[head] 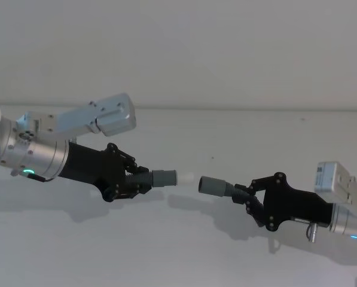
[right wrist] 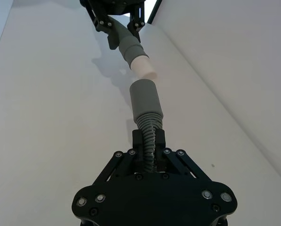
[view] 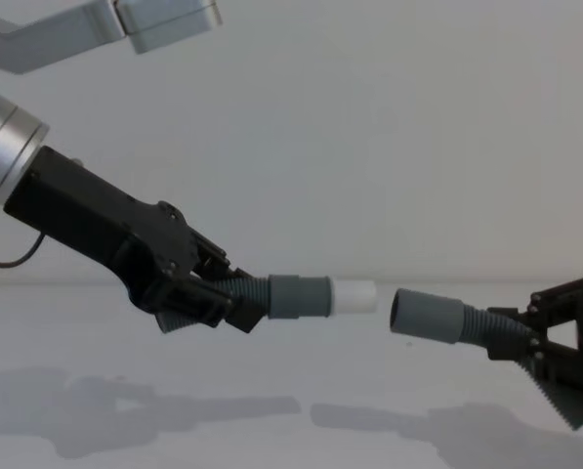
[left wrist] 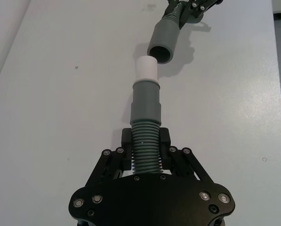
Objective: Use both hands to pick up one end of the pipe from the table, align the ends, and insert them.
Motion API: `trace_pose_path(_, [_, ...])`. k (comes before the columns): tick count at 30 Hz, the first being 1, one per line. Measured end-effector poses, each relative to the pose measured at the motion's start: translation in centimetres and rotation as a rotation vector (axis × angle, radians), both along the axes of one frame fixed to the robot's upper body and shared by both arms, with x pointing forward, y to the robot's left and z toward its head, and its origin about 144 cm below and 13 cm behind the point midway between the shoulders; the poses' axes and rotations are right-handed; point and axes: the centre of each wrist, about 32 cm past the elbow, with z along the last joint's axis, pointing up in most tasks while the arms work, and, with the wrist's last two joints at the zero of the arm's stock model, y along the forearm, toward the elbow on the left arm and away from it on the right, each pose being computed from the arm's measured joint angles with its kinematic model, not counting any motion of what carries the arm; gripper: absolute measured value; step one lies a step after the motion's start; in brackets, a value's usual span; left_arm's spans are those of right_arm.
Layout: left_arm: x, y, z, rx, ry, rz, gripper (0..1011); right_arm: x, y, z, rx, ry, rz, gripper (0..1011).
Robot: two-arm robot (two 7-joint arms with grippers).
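Both pipe pieces are lifted above the white table (head: 184,251). My left gripper (head: 135,177) is shut on the ribbed middle of the piece with the white tip (head: 185,177); that tip (view: 354,296) points toward the other piece. My right gripper (head: 245,197) is shut on the ribbed part of the second piece, whose grey cuff (head: 213,186) ends in a dark hollow mouth (view: 399,311). The two ends face each other with a small gap and sit slightly out of line. In the left wrist view the white tip (left wrist: 146,68) sits just short of the mouth (left wrist: 159,51).
A plain white wall (head: 226,48) rises behind the table. Shadows of both arms fall on the table surface (view: 174,410) below the raised pipe pieces. Another grey arm segment (view: 164,21) shows at the upper left of the chest view.
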Motion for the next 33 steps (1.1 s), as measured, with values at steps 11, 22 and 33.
trace_pose_path(11, [0.4, 0.1, -0.3, -0.019, 0.014, -0.007, 315, 0.3, 0.3, 0.1, 0.009, 0.010, -0.006, 122])
trace_pose_path(22, [0.7, 0.4, -0.6, -0.033, 0.028, -0.006, 315, 0.5, 0.5, 0.3, 0.017, 0.004, 0.002, 122])
trace_pose_path(33, [1.1, 0.5, -0.8, -0.039, 0.037, -0.007, 315, 0.6, 0.6, 0.4, 0.011, -0.016, 0.024, 122])
